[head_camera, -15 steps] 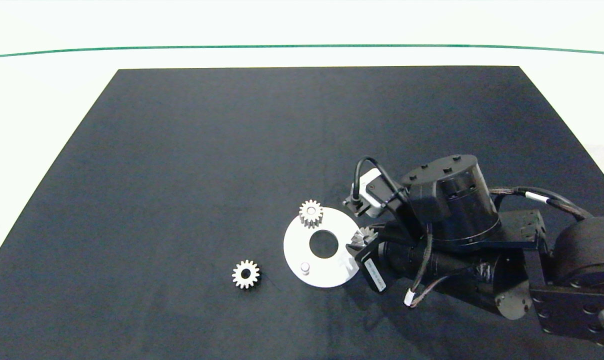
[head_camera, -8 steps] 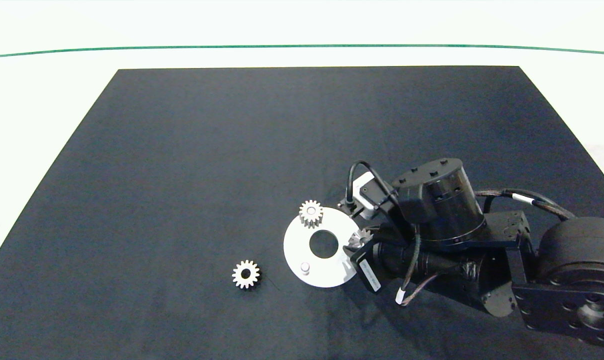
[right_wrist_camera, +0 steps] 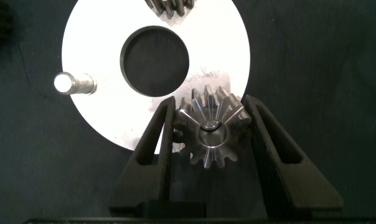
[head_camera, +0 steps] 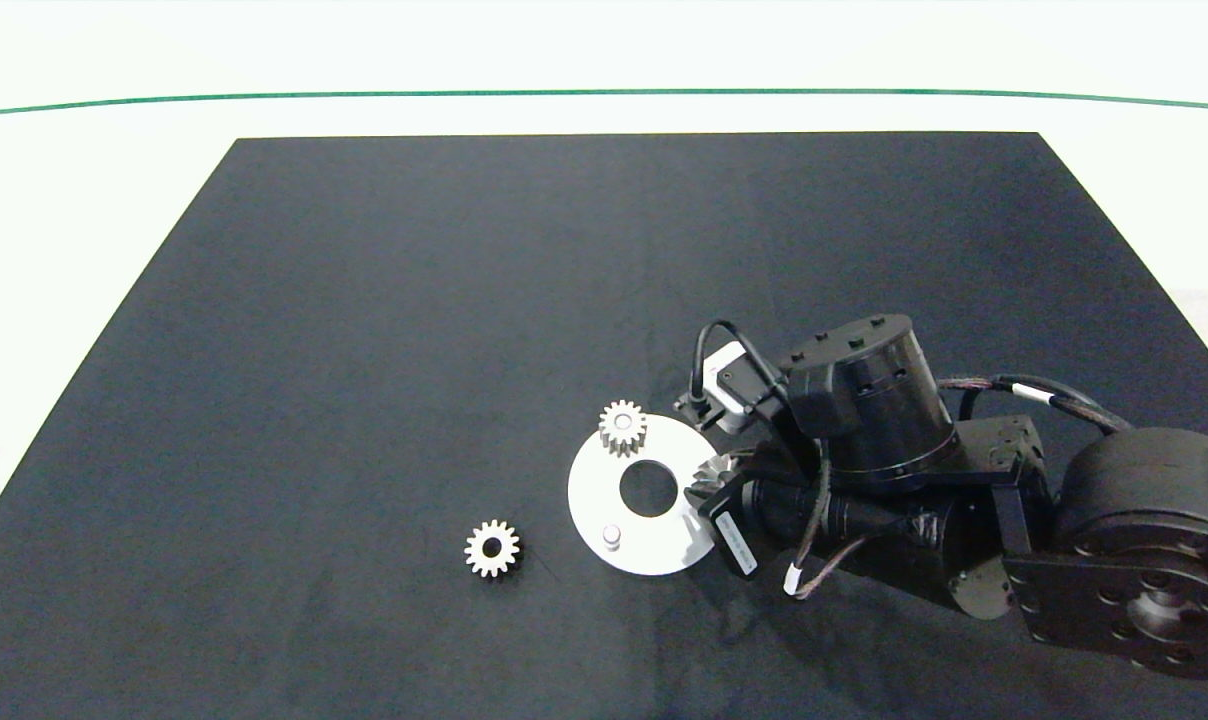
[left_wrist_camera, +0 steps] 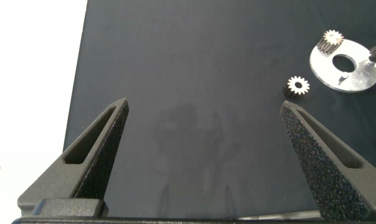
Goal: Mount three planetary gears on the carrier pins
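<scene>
While right tool [right_wrist_camera: 208,134] clamps gear [right_wrist_camera: 208,134] — bore over disc [right_wrist_camera: 101,74] rim.

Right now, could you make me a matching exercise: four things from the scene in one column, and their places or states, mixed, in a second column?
Things
1. gear at the disc's far edge
2. gear between the right gripper's fingers
3. gear on the black mat
4. bare pin

Places or states
A. lies alone, off the white disc
B. stands on the disc with no gear on it
C. held over the disc's edge, a pin showing in its centre hole
D. sits on the disc, away from both grippers

Pairs: 1-D, 2-C, 3-A, 4-B
</scene>
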